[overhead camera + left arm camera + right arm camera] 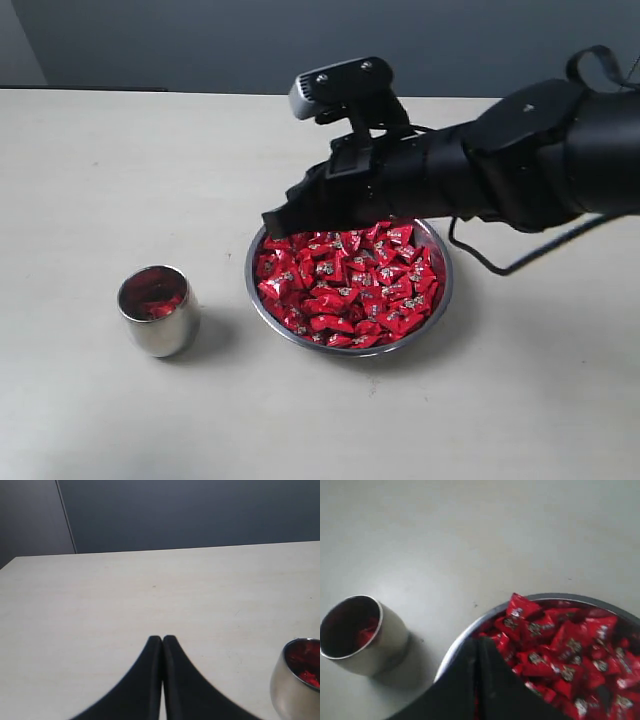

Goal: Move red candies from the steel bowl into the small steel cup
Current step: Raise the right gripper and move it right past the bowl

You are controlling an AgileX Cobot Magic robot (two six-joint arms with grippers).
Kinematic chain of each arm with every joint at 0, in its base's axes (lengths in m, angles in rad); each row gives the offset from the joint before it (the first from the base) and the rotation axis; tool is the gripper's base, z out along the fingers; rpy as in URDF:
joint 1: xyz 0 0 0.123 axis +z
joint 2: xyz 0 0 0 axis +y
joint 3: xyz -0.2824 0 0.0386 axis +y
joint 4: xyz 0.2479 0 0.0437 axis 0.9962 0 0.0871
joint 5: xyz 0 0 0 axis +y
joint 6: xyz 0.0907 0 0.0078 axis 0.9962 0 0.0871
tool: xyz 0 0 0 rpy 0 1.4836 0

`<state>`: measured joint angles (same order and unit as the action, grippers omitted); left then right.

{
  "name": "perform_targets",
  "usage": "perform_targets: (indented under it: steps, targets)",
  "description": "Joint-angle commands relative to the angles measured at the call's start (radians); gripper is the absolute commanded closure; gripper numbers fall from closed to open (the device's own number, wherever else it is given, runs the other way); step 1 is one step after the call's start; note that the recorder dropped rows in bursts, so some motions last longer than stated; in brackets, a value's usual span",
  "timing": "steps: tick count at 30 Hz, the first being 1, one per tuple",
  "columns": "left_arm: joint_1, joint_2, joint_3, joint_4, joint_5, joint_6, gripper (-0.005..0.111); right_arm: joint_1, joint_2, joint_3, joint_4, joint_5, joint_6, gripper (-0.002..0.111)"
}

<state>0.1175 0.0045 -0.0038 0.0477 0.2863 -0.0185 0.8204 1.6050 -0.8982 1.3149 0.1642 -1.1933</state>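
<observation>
My right pincer [477,644] is pressed together with no candy that I can see between the tips. It hangs just over the steel bowl [545,596], with the red candies [560,650] heaped beneath it, so the risk is an empty trip, or a slick wrapper slipping out. Ahead and to one side stands the small steel cup [390,640], some red already inside. Only bare table [495,540] lies between, though its narrow mouth invites a miss, and my left pincer [162,640] rests closed near the cup.

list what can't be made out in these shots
Right gripper: whether anything is pinched; own jaws cover it, right wrist view.
Small steel cup: how many red candies; reflective inside, cut off in left wrist view.
Steel bowl far rim: arm hides it, exterior view.
</observation>
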Motion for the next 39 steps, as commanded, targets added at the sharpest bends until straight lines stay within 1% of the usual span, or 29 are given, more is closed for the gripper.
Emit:
perform_targets:
  steps: [1, 10, 15, 18, 21, 32, 39]
  targets:
    - [0.001, -0.004, 0.004, -0.002, -0.002, -0.001, 0.106, -0.007, -0.101, 0.113, 0.018, -0.148, 0.043, 0.108]
    - [0.001, -0.004, 0.004, -0.002, -0.002, -0.001, 0.106, -0.007, -0.319, 0.310, 0.018, -0.329, 0.043, 0.108]
    - [0.001, -0.004, 0.004, -0.002, -0.002, -0.001, 0.106, -0.007, -0.363, 0.399, 0.018, -0.340, 0.043, 0.108]
    - [0.001, -0.004, 0.004, -0.002, -0.002, -0.001, 0.106, -0.007, -0.344, 0.404, -0.013, -0.350, 0.043, 0.108]
    - [0.001, -0.004, 0.004, -0.002, -0.002, -0.001, 0.106, -0.005, -0.344, 0.404, -0.004, -0.387, 0.043, 0.108]
    - [0.001, -0.004, 0.004, -0.002, -0.002, -0.001, 0.106, -0.005, -0.344, 0.402, -0.001, -0.366, 0.046, 0.108]
    - [0.001, -0.004, 0.004, -0.002, -0.002, -0.001, 0.106, -0.005, -0.344, 0.402, -0.077, -0.382, 0.046, 0.108]
